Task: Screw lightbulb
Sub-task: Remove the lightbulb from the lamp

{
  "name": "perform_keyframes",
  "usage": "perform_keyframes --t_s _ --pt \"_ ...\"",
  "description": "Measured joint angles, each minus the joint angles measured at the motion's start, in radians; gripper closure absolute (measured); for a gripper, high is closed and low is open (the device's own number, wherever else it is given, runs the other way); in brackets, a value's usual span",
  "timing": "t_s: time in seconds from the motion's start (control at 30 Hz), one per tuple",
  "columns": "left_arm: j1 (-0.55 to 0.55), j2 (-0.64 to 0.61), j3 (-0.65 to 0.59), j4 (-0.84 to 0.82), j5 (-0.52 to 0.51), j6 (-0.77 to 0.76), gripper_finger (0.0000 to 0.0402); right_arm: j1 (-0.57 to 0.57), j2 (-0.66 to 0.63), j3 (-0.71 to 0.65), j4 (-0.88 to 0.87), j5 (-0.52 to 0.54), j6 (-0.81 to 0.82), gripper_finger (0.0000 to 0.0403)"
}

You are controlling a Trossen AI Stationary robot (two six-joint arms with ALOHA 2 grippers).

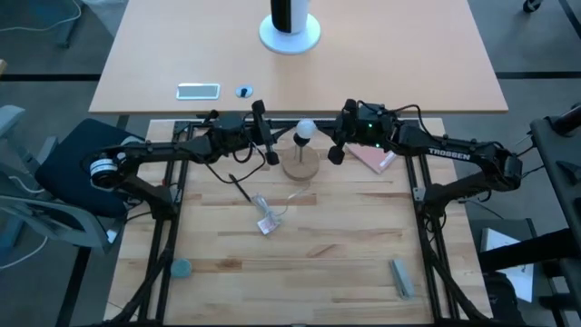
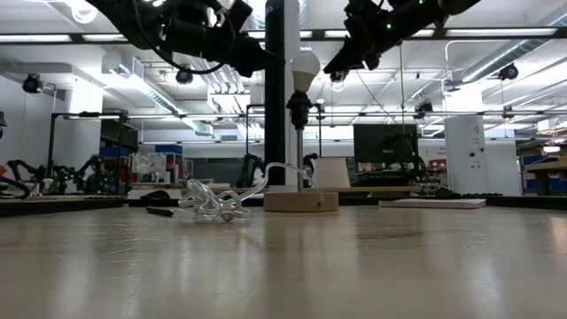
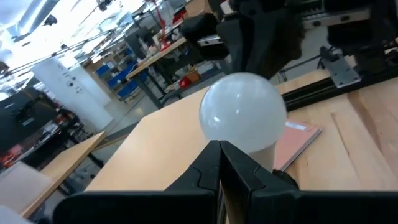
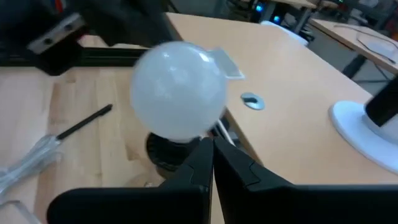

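Note:
The white frosted lightbulb [image 1: 306,130] stands upright with its base in the black socket [image 2: 299,106]. The socket sits on a thin stem above a round wooden base [image 1: 300,165] at the table's far middle. My left gripper [image 1: 272,143] hovers just left of the bulb at bulb height, fingers shut, and points at it [image 3: 219,149]. My right gripper [image 1: 338,136] hovers just right of the bulb, also shut and pointing at it [image 4: 211,146]. In the low view a small gap shows between the bulb [image 2: 304,66] and each gripper.
A clear plastic packet with a coiled cord [image 1: 265,218] and a black pen [image 1: 241,186] lie near the base. A pink pad [image 1: 372,159] lies to its right. A grey piece [image 1: 402,277] and a teal disc [image 1: 182,268] lie toward the near edge.

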State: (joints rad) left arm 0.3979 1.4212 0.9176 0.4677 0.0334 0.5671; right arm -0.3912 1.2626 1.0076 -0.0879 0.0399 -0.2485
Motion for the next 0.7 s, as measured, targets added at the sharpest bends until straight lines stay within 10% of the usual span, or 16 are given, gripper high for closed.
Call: perform_keyframes --t_s 0.4,0.7 --pt "0.001 0.006 0.0 -0.08 -0.083 -0.027 0.0401 -0.015 0.015 -0.178 0.266 -0.123 0.004 0.0391" --pt "0.001 0.064 0.0 -0.046 -0.07 -0.048 0.0401 -0.016 0.068 -0.222 0.453 -0.085 0.019 0.0297"
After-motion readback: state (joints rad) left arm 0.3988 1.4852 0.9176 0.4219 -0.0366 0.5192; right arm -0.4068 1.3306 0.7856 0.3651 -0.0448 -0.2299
